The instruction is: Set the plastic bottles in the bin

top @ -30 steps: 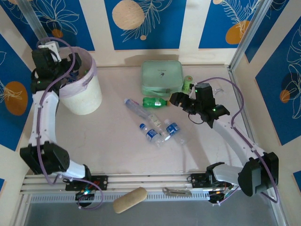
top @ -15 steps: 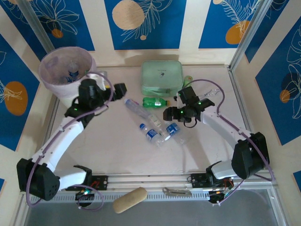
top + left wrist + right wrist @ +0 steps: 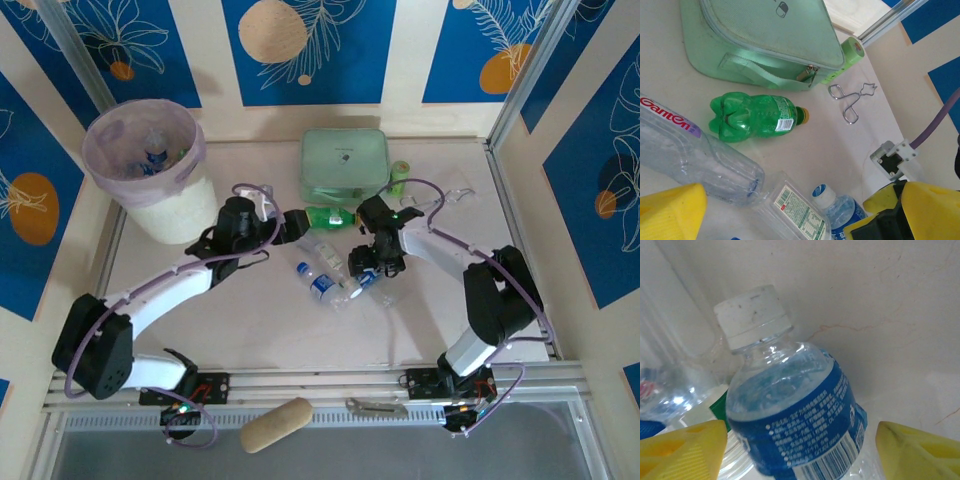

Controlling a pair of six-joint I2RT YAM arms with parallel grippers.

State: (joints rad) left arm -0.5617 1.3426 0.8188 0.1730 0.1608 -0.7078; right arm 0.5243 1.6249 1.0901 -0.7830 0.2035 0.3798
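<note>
the bin [image 3: 175, 215] stands at the far left of the table [image 3: 230, 320], and some bottles [image 3: 152, 155] lie inside it. more bottles lie in the middle of the table, well apart from the bin. the left hand [image 3: 790, 197] is wide open and holds nothing. it hangs over a long clear bottle [image 3: 695, 155], and a green bottle [image 3: 755, 116] lies on its side just past that. the green bottle is just beside the mint case [image 3: 760, 40]. a metal clip [image 3: 850, 102] lies near the case too. the right hand [image 3: 800, 437] is low over a small blue bottle [image 3: 795, 420] with a white cap [image 3: 752, 310]. its yellow fingers [image 3: 685, 452] stand one on each side of that bottle, open, with a small gap on one side. a second blue bottle [image 3: 320, 286] lies near it.
</note>
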